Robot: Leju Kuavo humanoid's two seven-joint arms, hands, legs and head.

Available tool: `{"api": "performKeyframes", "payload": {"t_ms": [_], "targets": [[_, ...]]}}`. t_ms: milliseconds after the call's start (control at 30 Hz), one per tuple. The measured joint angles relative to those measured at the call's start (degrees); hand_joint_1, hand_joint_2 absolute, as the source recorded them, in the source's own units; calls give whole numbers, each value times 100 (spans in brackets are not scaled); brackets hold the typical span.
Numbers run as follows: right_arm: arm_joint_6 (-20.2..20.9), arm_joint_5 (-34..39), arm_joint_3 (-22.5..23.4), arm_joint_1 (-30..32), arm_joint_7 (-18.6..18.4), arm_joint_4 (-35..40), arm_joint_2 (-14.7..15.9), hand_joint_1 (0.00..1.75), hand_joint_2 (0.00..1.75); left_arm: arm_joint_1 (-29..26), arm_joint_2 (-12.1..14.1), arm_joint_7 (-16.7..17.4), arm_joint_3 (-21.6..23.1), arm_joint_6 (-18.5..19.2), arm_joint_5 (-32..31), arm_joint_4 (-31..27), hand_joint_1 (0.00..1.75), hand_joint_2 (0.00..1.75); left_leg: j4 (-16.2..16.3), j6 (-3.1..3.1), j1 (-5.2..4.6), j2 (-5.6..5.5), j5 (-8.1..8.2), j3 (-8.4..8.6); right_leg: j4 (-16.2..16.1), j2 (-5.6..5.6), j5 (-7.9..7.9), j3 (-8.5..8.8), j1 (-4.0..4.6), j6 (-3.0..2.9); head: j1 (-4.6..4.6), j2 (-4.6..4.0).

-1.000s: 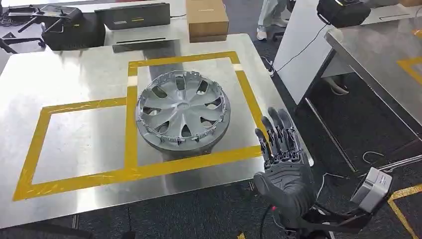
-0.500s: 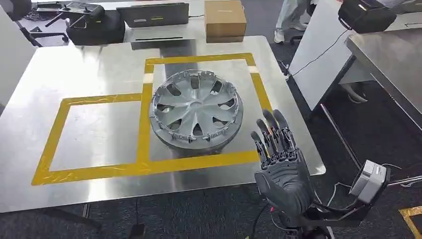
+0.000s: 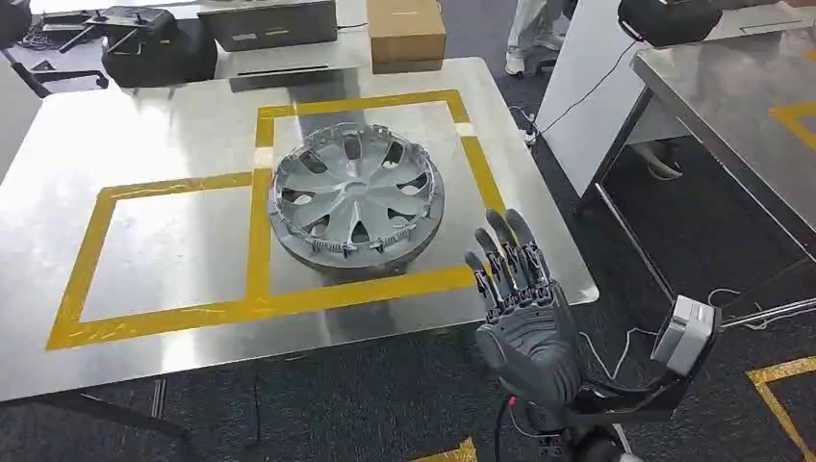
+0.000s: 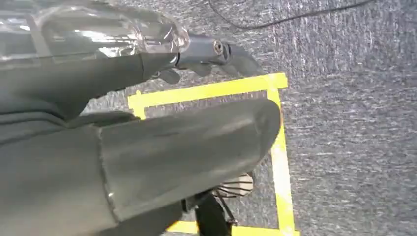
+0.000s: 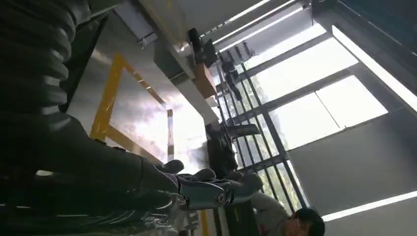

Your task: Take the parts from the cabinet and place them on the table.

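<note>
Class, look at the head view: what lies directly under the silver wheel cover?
The wheel cover rests on the steel table, inside the right-hand yellow tape square, its left rim overlapping the tape. The surface beneath it is hidden.

The left taped square [image 3: 164, 245] on the desk [image 3: 58, 144] is bare. The hubcap [image 3: 354, 197] fills the right square. A box [image 3: 406, 34] stands at the far edge.

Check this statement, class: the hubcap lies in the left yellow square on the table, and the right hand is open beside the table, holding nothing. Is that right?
One detail is wrong. The head view shows the hubcap in the right yellow square on the table, not the left. The right hand is indeed open beside the table, holding nothing.
</note>
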State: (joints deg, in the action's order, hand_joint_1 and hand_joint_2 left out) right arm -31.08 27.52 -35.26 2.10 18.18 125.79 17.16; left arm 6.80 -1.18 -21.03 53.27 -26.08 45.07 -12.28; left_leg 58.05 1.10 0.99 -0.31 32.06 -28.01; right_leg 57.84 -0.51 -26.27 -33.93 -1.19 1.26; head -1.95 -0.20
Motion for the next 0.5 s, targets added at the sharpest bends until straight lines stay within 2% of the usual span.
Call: {"api": "performKeyframes", "payload": {"t_ms": [67,100,133,167,233,267,300,333,367,400,433,467,500], "targets": [[9,24,-4,2,11,-11,2,0,175,-17,15,4,0,0,-2,0,0,0,11,-73,-16,-1,-20,-49,-26,17,71,-7,-13,80,-6,0],[11,24,-9,4,13,-17,2,0,175,-15,20,7,2,0,-7,0,0,0,-18,-161,9,9,-81,-97,-23,27,52,-55,-28,111,-2,-2],[11,26,-9,5,13,-17,2,0,175,-5,24,7,2,0,-17,-2,0,0,-19,-222,4,17,-123,-141,79,23,-136,-108,-34,131,-6,-2],[13,31,-11,4,13,-20,2,0,175,-5,26,7,0,0,-18,0,0,0,-18,-269,-3,23,-168,-195,351,25,-436,-201,-36,140,-66,-2],[13,33,-15,4,13,-28,2,0,175,-9,28,7,2,-2,-15,-2,0,0,-12,-304,-47,26,-278,-335,1289,27,-1038,-472,-25,152,-120,-2],[13,33,-17,6,13,-35,2,0,175,-12,28,7,2,-2,-15,-2,0,0,-7,-317,-69,29,-325,-401,1617,26,-1157,-535,-24,142,-144,0],[13,35,-20,5,13,-46,2,0,175,-13,33,7,2,-2,-15,-2,0,0,-6,-327,-101,29,-372,-466,1724,26,-1124,-493,-17,120,-162,0],[13,35,-22,4,13,-52,2,0,175,-13,37,7,2,-4,-15,-2,0,0,-6,-332,-129,28,-417,-521,1600,26,-984,-352,1,75,-179,0],[13,35,-24,4,13,-52,2,0,175,-13,39,7,2,-9,-13,0,0,0,-6,-339,-159,25,-461,-571,1267,27,-798,-106,29,9,-188,0],[13,35,-26,-2,13,-52,2,0,175,-13,37,7,2,-13,-13,-2,0,0,-6,-340,-187,18,-503,-609,746,30,-608,238,77,-80,-199,0],[13,33,-28,-9,13,-48,4,0,175,-13,33,7,2,-15,-13,-2,0,0,-6,-342,-191,14,-538,-627,201,45,-512,601,151,-201,-203,0],[13,33,-28,-15,13,-39,11,0,175,-11,11,11,0,-15,-13,-7,0,0,1,-315,-235,13,-572,-658,-181,26,-599,813,206,-311,-179,0],[13,24,-31,-12,18,-20,22,0,175,-13,7,18,0,-24,-15,-7,0,0,-4,-281,-204,25,-632,-682,-265,19,-569,837,201,-257,-164,0]]}}
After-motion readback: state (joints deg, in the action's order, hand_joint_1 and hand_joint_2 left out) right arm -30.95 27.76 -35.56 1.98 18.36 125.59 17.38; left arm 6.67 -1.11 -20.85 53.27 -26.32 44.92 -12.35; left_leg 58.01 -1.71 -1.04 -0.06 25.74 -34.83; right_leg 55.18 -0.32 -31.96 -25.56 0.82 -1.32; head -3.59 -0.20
